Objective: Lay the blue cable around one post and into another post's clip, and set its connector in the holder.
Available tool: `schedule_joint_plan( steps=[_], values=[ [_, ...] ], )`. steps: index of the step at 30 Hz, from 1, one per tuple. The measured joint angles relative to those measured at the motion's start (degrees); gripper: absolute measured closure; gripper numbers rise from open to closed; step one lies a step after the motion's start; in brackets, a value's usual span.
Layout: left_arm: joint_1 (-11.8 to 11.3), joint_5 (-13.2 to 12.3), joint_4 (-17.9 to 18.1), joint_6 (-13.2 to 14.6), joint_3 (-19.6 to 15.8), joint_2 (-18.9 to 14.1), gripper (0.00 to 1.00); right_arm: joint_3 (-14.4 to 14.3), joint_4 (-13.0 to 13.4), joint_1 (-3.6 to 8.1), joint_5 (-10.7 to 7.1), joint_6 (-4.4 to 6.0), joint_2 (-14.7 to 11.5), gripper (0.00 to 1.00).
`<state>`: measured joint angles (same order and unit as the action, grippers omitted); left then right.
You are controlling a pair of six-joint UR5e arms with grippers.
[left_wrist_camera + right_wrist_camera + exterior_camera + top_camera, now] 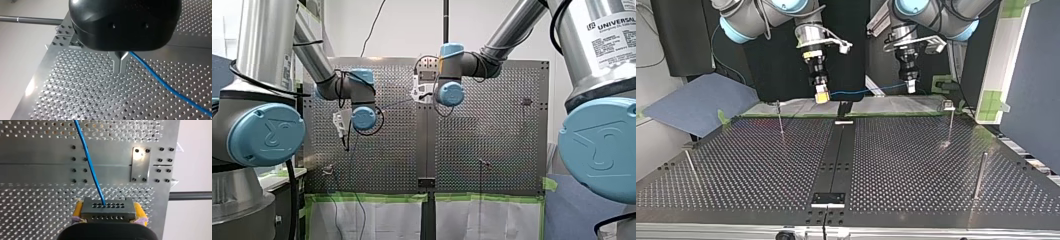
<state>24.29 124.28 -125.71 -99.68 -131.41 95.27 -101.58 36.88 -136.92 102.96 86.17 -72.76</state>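
In the top view, at the left, my right gripper [821, 95] with yellow pads is pinching the grey metal connector block with rows of holes [107, 210] above the far edge of the perforated metal table [916, 165]; the thin blue cable [861, 91] is hanging in the air from it to my left gripper [910, 89], whose metal fingers [117, 63] seem to be pressing together on it. I think both arms should be lowering together with the cable lightly taut, so that it is meeting the chosen post low; the slim metal post with a clip [949, 125] is standing at the right. I am not managing to tell which fitting is the holder; the cable beyond my left gripper is running out of view.
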Motion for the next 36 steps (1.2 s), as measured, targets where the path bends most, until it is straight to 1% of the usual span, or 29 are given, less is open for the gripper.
schedule_joint_plan(
  steps=[2, 5, 9, 14, 18, 21, 25, 28, 32, 36],
  values=[
    [-0.45, -0.24, -0.88, -0.3, 0.13, -0.89, 1.0, 1.09, -1.09, -0.06, -0.06, -0.67, -0.05, 1.0],
    [-1.54, -1.26, -2.25, -1.33, 0.25, -2.24, 1.0, 2.59, -2.59, -0.15, -0.1, -1.37, -0.06, 1.0],
    [-3.4, -3.1, -4.18, -3.17, 0.27, -4.17, 1.0, 4.55, -4.55, -0.35, -0.37, -2.05, -0.06, 1.0],
    [-5.93, -5.62, -6.69, -5.69, 0.61, -6.71, 1.0, 7.21, -7.2, -0.79, -1.52, -2.36, 0.0, 1.0],
    [-7.84, -7.53, -8.61, -7.6, 1.42, -8.63, 1.0, 9.19, -9.11, -1.21, -2.09, -2.74, 0.1, 1.0],
    [-9.38, -9.07, -10.14, -9.1, 2.2, -10.17, 1.0, 10.74, -9.84, -1.38, -2.57, -2.93, 0.18, 1.0],
    [-11.37, -11.05, -12.13, -11.06, 3.77, -12.15, 1.0, 12.78, -10.14, -1.54, -3.54, -2.87, 0.42, 1.0],
    [-12.75, -12.44, -13.52, -12.1, 5.08, -13.54, 1.0, 14.31, -10.73, -1.7, -3.88, -2.88, 0.85, 1.0],
    [-14.73, -14.38, -15.5, -12.87, 7.04, -15.52, 1.0, 16.5, -12.26, -2.13, -4.11, -3.13, 2.16, 1.0],
    [-16.83, -14.93, -17.6, -13.23, 8.64, -17.62, 1.0, 18.77, -13.94, -2.72, -4.21, -3.64, 3.81, 1.0]
  ],
)
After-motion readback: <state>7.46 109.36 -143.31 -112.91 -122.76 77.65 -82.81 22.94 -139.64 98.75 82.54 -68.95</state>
